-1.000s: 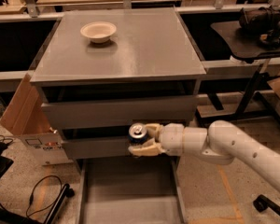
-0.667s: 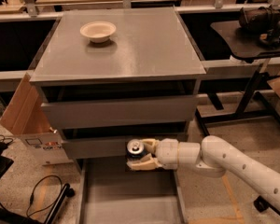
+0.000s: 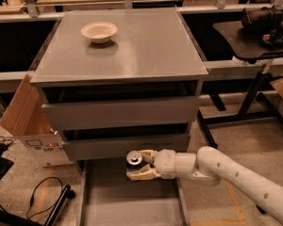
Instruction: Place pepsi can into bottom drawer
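At the foot of the grey cabinet (image 3: 132, 55), the open bottom drawer (image 3: 127, 206) lies directly below the gripper (image 3: 132, 165), which is clamped on the upright pepsi can (image 3: 133, 158).

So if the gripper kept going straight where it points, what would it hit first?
Likely the left rail of the bottom drawer: the gripper, holding the pepsi can, points picture-left across it. Height's unclear; it may pass over toward the cardboard box.
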